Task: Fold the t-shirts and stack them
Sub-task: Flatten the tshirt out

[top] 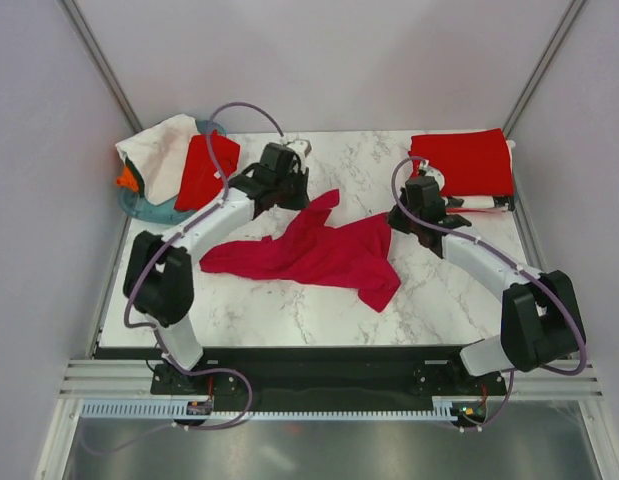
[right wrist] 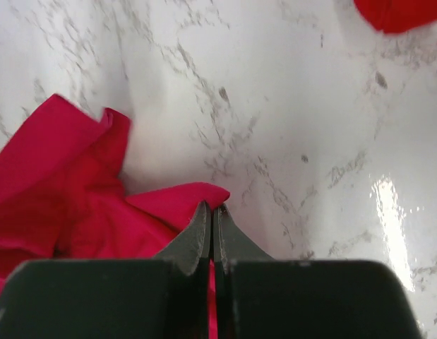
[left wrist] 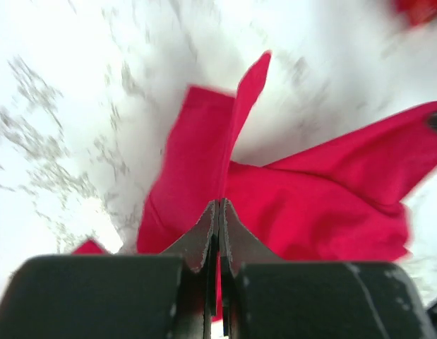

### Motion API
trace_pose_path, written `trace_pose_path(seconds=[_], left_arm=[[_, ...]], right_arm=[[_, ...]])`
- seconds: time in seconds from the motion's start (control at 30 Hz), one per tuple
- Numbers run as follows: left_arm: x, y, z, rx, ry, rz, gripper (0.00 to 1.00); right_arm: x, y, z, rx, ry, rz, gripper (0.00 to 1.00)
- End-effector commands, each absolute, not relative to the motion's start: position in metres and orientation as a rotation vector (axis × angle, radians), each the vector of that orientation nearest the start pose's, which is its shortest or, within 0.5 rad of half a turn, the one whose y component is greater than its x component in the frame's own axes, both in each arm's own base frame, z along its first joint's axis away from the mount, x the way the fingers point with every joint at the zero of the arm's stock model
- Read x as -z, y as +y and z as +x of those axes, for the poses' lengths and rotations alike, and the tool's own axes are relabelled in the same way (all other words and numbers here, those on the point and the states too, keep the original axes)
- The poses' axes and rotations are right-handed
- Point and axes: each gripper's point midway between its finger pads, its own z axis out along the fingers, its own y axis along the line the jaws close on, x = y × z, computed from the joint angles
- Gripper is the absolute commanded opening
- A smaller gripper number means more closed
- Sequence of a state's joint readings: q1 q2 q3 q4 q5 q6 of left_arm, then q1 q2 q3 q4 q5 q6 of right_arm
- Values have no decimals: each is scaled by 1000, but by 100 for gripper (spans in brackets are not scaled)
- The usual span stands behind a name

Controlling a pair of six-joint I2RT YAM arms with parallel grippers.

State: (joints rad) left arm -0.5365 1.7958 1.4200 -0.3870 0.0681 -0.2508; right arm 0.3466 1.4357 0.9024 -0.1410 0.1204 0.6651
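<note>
Tight left pincer [left wrist: 219,206] on crimson t-shirt [left wrist: 317,205]

Marble-look white tabletop [top: 359,160], grey veining, fills centre of top view. Plain pale lilac-grey back wall [top: 319,60] across top; left wall [top: 39,250] and right wall [top: 589,200] same tone. Metal strut [top: 101,62] slants through upper left, second strut [top: 541,62] through upper right. Black strip [top: 319,352] along table's lower edge, aluminium rail [top: 319,382] beneath, brushed metal sheet [top: 319,450] at bottom. Soft even light; glare patch [right wrist: 391,212] on marble, lower right of right wrist view.
</note>
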Motion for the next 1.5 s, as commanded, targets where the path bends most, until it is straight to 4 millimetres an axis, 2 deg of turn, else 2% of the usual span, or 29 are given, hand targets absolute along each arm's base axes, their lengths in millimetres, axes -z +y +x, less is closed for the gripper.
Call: trace_pose_path(seconds=[0.0,0.07,0.1,0.13,0.17,0.2,0.23,0.27,0.33,0.37,0.43,0.47,0.5,0.67,0.7,0.73,0.8,0.87,0.97,1.07,1.1,1.17,1.2,1.23,1.27,1.3,1.33,1.37,1.47], left_arm=[[-238,-248,423,668,2149,245,2],[-275,-234,432,767,2085,189,2],[-287,-211,444,765,2057,134,2],[-320,-205,445,812,1990,133,2],[-340,-186,451,805,1946,105,2],[-357,-178,452,803,1908,104,2],[-394,-171,451,796,1828,116,2],[-413,-154,449,770,1794,95,2],[-460,-137,439,746,1699,93,2],[-478,-120,430,718,1661,75,2],[-498,-104,415,689,1612,61,2],[-516,-93,397,661,1563,55,2],[-520,-91,389,651,1551,65,2],[-512,-98,341,668,1529,130,2],[-519,-98,322,664,1500,141,2],[-510,-98,319,666,1516,140,2],[-509,-96,299,652,1496,141,2],[-509,-96,287,650,1485,141,2],[-483,-101,283,706,1567,108,2],[-433,-103,297,763,1723,29,2],[-404,-103,304,781,1791,-11,2],[-383,-102,308,783,1829,-52,2],[-364,-102,311,788,1863,-72,2],[-357,-101,312,788,1870,-79,2],[-355,-100,315,782,1854,-81,2],[-345,-99,316,773,1866,-97,2],[-344,-98,316,768,1860,-98,2],[-344,-98,317,767,1852,-94,2],[-340,-97,316,755,1848,-77,2]], right_arm=[[-178,133,413,-479,2090,472,0],[-210,128,432,-525,2039,478,0],[-224,131,435,-569,2028,462,0],[-250,123,447,-571,1973,470,0],[-264,126,449,-607,1958,451,0],[-277,124,452,-614,1939,437,0],[-302,119,455,-623,1899,431,0],[-315,116,455,-624,1879,428,0],[-345,107,453,-623,1821,422,0],[-353,103,450,-619,1804,422,0],[-366,95,439,-597,1768,416,0],[-367,91,435,-586,1761,419,0],[-368,88,431,-573,1755,422,0],[-351,75,403,-516,1765,438,0],[-348,76,399,-521,1771,434,0],[-343,77,394,-523,1782,430,0],[-342,83,385,-558,1794,401,0],[-331,85,381,-570,1823,401,0],[-319,96,379,-641,1864,402,0],[-293,106,395,-684,1941,434,0],[-280,110,407,-693,1975,453,0],[-268,114,421,-698,2002,463,0],[-261,116,428,-704,2018,468,0],[-251,125,444,-735,2044,438,0],[-244,128,451,-749,2064,427,11],[-222,133,461,-753,2119,428,22],[-222,135,468,-761,2128,421,36],[-214,136,468,-755,2150,418,58],[-186,125,459,-668,2197,457,76]])
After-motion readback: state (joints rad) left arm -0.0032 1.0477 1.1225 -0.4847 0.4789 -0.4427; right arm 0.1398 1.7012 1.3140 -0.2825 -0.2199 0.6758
